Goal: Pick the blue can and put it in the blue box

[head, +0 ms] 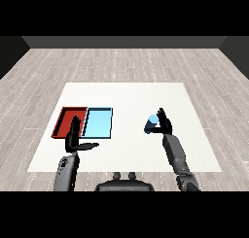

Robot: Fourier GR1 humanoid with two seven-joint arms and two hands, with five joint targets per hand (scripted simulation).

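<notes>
On the right half of the white table [131, 98], the small blue cylindrical can [151, 124] is beside the open right hand [163, 124], whose black fingers reach forward on its right, not yet wrapped round it; whether it rests on the surface or is just lifted cannot be told. Well apart to the left lies the shallow light blue tray [98, 123], touching the red tray [65, 121] on its left side. The left hand [75, 140] hovers at the near edge of the two trays, fingers straight, thumb out, holding nothing. The step in hand looks like the grasp: the right hand must still close on the can, which should then go up enough to pass the blue tray's rim, travel left, stay upright, and come down within the blue walls, well short of the red tray. The left hand would best keep aside.
</notes>
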